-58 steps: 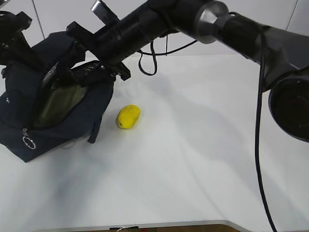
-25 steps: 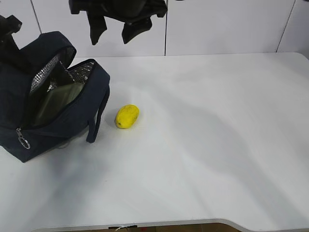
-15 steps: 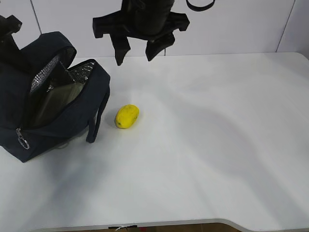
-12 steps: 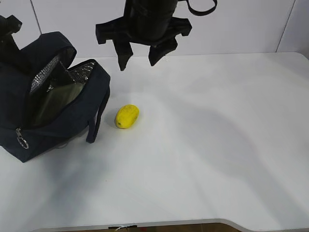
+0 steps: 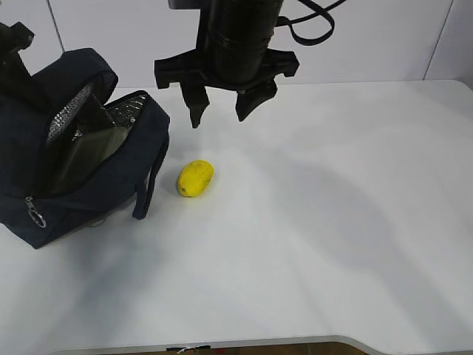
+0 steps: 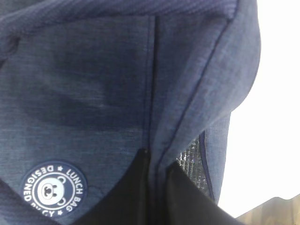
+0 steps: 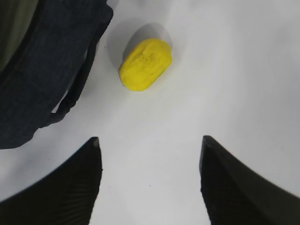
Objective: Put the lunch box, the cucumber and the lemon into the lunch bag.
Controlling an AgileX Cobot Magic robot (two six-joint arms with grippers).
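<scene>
The navy lunch bag (image 5: 89, 192) lies open at the table's left, foil lining showing. Inside it I see the pale green lid of the lunch box (image 5: 85, 159). The yellow lemon (image 5: 195, 178) rests on the table just right of the bag. My right gripper (image 5: 219, 117) hangs open above and slightly behind the lemon, holding nothing. In the right wrist view the lemon (image 7: 145, 63) lies ahead of the open gripper (image 7: 150, 140). My left gripper (image 6: 157, 159) is shut on the lunch bag's (image 6: 93, 93) fabric edge. The cucumber is out of view.
The bag's loop handle (image 5: 148, 181) droops onto the table between the bag and the lemon. A metal ring pull (image 5: 33, 214) hangs at the bag's front corner. White table (image 5: 332, 222) stretches to the right and front; a wall stands behind.
My right arm has left the bag's opening, and its open gripper has dropped from the top of the view toward the lemon. Bag and lemon have stayed put.
</scene>
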